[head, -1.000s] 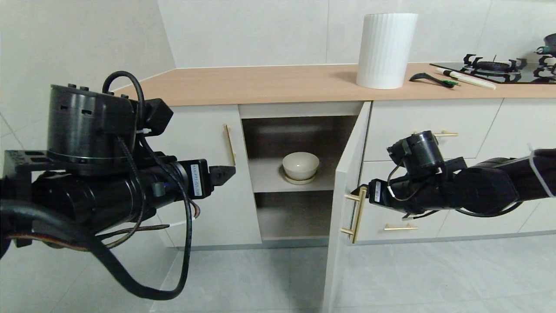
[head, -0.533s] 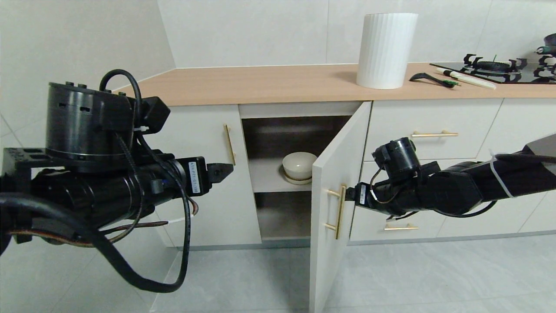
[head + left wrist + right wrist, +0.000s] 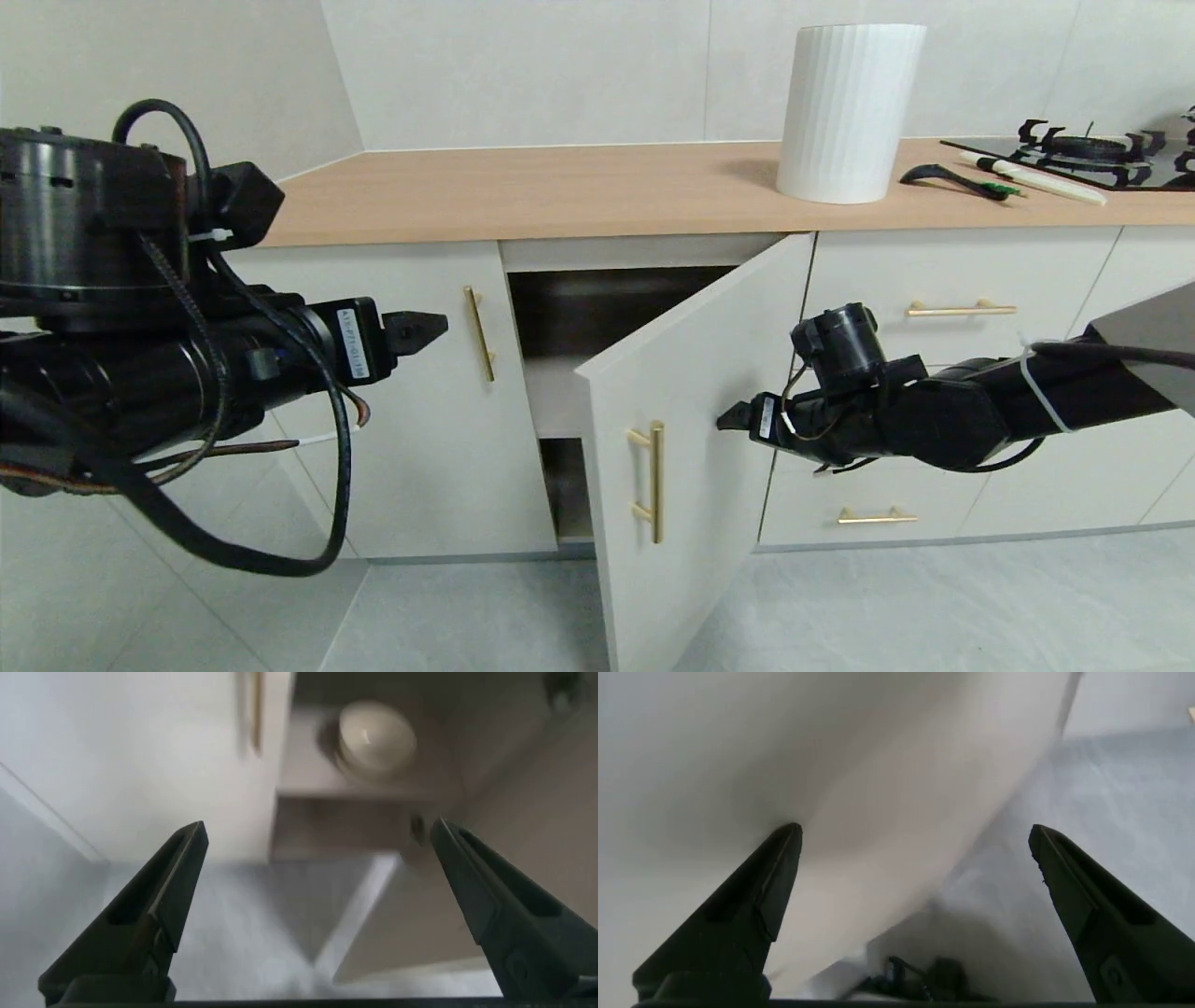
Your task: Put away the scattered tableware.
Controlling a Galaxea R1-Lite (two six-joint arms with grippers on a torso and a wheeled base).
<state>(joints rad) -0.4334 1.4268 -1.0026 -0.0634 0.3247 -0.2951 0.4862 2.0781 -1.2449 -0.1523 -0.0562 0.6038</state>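
Observation:
A cream bowl (image 3: pixel 377 737) rests on a small plate on the shelf inside the cabinet, seen in the left wrist view. The cabinet door (image 3: pixel 691 373) stands half shut, hiding the shelf in the head view. My right gripper (image 3: pixel 733 417) is open, its tips against the door's outer face to the right of the gold handle (image 3: pixel 653 481); the door's pale face (image 3: pixel 878 784) spans the space between its fingers (image 3: pixel 915 833). My left gripper (image 3: pixel 425 331) hangs open and holds nothing (image 3: pixel 316 829), in front of the left cabinet door, apart from the opening.
On the wooden counter (image 3: pixel 523 191) stand a tall white ribbed canister (image 3: pixel 848 112), a black ladle (image 3: pixel 952 177) and a white-handled utensil (image 3: pixel 1046 179) by the stove (image 3: pixel 1083 149). Drawers with gold handles (image 3: pixel 960 308) lie behind my right arm. Grey floor lies below.
The door has swung from wide open to half shut. My right gripper moved left, pushing the door's face. The head camera shifted; the bowl is now hidden there.

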